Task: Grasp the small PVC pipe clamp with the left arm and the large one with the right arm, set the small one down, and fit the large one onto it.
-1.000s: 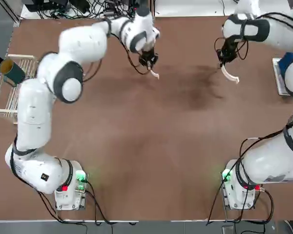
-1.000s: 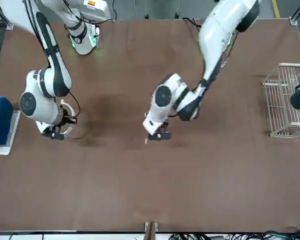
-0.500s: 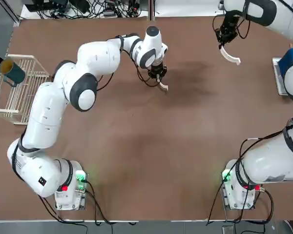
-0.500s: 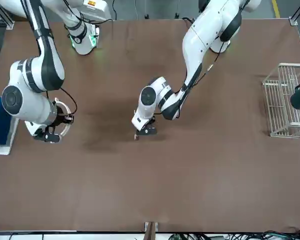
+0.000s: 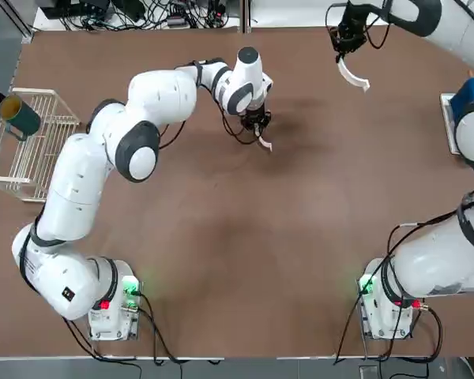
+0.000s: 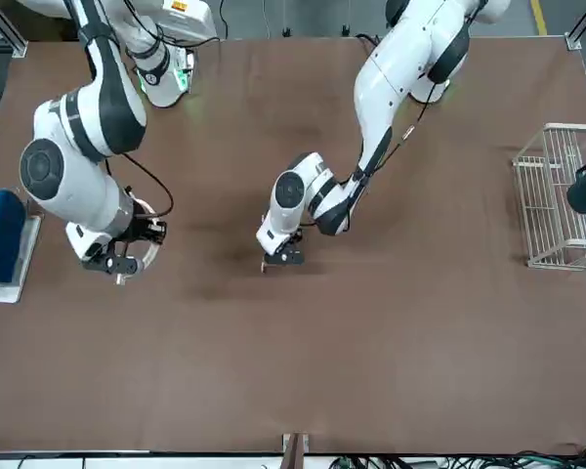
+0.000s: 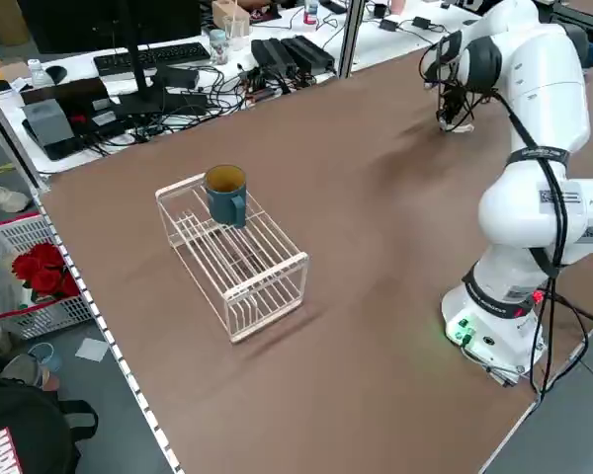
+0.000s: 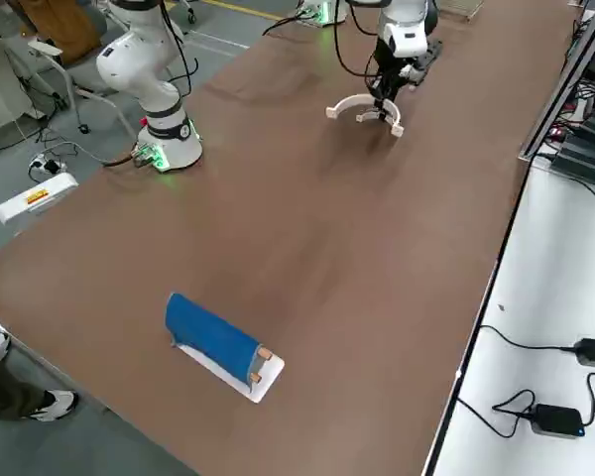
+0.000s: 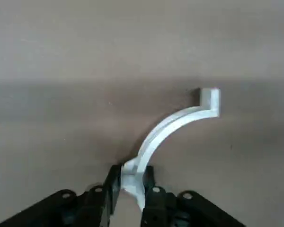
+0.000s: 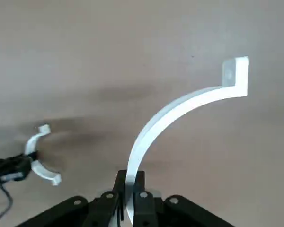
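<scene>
The small PVC pipe clamp (image 5: 265, 143) is a short white arc standing on edge, low over the table's far middle. My left gripper (image 5: 259, 126) is shut on the middle of it, and its fingers (image 9: 114, 182) press the arc (image 9: 173, 125) from both sides. Whether the small clamp's lower end touches the table I cannot tell. The large one (image 5: 351, 76), a wider white arc, hangs above the far right of the table with my right gripper (image 5: 344, 54) shut on its middle. The right wrist view shows the small clamp (image 10: 40, 156) farther off.
A wire rack (image 5: 24, 150) holding a dark teal mug (image 5: 20, 117) stands at the table's left edge. A blue roll on a white base (image 5: 462, 103) lies at the right edge. Cables and equipment (image 5: 142, 12) lie beyond the far edge.
My left gripper has carried the small clamp right and nearer, down toward the table. My right gripper has taken the large clamp farther back and leftward.
</scene>
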`<state>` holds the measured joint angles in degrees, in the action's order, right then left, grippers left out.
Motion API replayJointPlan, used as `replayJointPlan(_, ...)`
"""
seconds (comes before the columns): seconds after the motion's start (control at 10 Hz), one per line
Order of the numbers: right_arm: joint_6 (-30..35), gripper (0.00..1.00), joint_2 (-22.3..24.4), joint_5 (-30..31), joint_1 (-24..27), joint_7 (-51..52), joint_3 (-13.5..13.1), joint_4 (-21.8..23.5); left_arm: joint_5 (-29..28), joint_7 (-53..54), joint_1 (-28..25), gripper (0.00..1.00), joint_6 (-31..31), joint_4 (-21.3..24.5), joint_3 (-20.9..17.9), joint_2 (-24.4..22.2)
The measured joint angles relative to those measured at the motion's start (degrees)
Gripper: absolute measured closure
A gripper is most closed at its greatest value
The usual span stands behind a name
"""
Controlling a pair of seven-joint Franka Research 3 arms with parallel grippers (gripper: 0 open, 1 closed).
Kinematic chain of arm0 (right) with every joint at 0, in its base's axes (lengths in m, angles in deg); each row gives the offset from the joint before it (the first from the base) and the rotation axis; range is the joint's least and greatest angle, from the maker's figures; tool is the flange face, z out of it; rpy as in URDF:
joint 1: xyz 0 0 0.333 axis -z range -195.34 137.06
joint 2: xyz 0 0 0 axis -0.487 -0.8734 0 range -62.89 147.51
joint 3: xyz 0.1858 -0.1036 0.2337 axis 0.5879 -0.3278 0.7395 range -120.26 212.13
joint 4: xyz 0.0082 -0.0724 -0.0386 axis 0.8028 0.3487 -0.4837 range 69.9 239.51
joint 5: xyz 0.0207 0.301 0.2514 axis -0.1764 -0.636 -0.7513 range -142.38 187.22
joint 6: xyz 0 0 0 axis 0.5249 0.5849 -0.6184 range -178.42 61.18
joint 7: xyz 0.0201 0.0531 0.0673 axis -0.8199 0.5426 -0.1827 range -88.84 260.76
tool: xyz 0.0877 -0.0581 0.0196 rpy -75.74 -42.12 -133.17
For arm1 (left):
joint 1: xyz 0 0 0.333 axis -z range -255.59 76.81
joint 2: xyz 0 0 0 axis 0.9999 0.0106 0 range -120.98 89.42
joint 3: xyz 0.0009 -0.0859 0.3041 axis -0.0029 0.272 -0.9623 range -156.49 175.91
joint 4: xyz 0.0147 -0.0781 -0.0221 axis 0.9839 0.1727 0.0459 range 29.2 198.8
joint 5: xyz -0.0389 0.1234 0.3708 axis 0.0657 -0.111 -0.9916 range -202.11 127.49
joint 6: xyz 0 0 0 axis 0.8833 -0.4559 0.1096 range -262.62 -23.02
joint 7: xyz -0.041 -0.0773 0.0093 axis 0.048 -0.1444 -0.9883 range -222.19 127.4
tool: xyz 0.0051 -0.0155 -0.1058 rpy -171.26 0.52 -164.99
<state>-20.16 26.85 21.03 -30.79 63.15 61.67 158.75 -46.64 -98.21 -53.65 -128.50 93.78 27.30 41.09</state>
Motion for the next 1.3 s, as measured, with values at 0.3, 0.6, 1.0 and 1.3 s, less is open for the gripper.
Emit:
replayJointPlan(0.3,-0.2,0.91,-2.5,0.0,-1.2,-5.6,3.7,-2.5,0.0,0.1,-0.9,0.25,3.2,-1.5,-0.1,-1.5)
replayJointPlan(0.6,-2.2,0.91,-7.4,0.0,-3.6,-12.3,6.5,-5.5,0.2,0.1,-6.0,0.16,12.4,-2.2,0.1,-9.3)
replayJointPlan(1.0,-12.3,0.91,-14.2,0.1,-11.4,-22.4,7.0,-6.4,0.2,6.0,-20.7,0.07,19.5,3.8,1.2,-22.9)
replayJointPlan(1.3,-19.8,0.91,-21.3,7.2,-19.7,-32.0,6.8,-7.7,0.3,16.6,-31.2,0.06,20.9,13.5,1.6,-35.7)
